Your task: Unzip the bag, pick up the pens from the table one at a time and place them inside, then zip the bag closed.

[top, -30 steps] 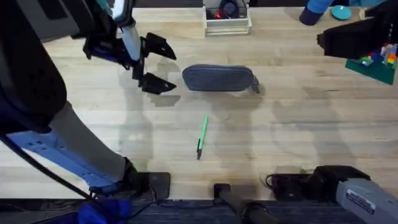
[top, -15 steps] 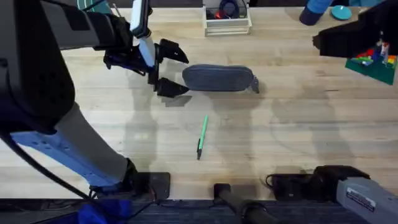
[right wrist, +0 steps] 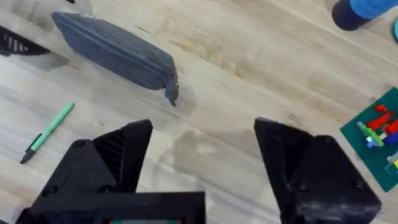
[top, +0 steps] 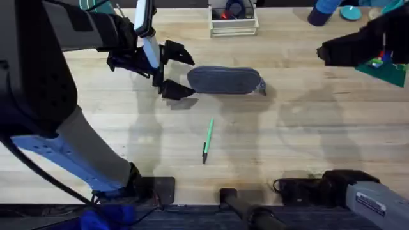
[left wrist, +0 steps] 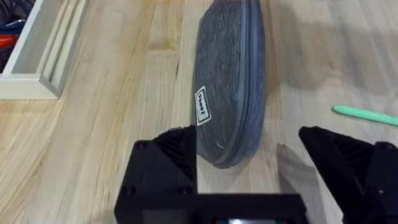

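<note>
The grey-blue bag [top: 225, 80] lies zipped shut lengthwise on the table [top: 307, 134], with its pull tab [top: 262, 89] at the right end. My left gripper [top: 183, 74] is open at the bag's left end, one finger on each side of it; in the left wrist view the bag [left wrist: 230, 81] runs away from between the fingers [left wrist: 165, 162]. A green pen [top: 208, 140] with a dark tip lies nearer the front. My right gripper [right wrist: 202, 149] hangs open high over the table to the right of the bag [right wrist: 112, 50].
A white tray box [top: 234, 19] stands behind the bag at the table's far edge. A green plate with toy bricks [top: 383, 64] and blue objects [top: 329, 11] sit at the far right. Bare wood lies around the pen.
My left gripper has moved right, from a short way off to the bag's left end, and has then held still. The right arm has drifted slightly left.
</note>
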Controlling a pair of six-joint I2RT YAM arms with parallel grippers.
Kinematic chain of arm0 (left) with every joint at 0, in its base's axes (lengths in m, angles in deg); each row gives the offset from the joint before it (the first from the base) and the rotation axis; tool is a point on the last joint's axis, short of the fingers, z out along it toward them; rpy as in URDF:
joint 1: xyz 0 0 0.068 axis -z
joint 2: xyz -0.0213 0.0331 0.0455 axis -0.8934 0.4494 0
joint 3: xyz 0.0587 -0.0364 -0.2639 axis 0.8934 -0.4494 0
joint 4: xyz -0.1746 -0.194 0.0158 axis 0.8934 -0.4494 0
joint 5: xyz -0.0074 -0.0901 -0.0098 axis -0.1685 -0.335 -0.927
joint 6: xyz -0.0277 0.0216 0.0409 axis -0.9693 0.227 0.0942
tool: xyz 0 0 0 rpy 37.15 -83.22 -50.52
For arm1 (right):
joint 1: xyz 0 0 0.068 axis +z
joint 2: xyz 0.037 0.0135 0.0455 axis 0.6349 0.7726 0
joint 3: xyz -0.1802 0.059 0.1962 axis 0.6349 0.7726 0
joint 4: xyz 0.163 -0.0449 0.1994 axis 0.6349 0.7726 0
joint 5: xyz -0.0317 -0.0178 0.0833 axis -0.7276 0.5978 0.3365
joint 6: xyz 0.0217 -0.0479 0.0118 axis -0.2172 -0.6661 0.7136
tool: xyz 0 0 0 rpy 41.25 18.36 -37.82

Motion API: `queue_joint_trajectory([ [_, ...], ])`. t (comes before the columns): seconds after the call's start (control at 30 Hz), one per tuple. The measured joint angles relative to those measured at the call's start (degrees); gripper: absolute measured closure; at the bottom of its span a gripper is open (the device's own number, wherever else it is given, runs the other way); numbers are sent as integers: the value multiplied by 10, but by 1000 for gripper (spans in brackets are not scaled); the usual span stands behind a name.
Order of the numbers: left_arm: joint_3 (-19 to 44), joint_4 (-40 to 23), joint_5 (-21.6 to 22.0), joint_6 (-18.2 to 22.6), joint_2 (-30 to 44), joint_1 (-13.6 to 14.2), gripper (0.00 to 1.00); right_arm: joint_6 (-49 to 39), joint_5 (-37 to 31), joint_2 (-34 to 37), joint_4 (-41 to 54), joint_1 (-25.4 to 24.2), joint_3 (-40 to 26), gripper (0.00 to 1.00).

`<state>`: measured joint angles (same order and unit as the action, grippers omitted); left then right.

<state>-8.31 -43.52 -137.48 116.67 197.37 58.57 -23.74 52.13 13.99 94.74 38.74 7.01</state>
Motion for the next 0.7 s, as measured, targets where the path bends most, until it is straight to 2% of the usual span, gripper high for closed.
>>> queue_joint_trajectory([
  [0.1,0,0,0,-2,0,0,17,0,0,0,0,0,0,4],
  [0.13,0,0,-1,-3,0,0,139,0,0,0,0,0,0,4],
  [0.3,0,6,-2,-2,0,0,899,0,0,0,1,0,0,4],
  [0.37,0,5,-1,-3,0,0,953,0,0,0,1,0,0,4],
  [0.57,0,6,-2,-3,0,0,956,-5,0,0,1,0,0,4],
  [0.7,0,6,-2,-3,0,0,956,-61,0,0,7,0,0,4],
])
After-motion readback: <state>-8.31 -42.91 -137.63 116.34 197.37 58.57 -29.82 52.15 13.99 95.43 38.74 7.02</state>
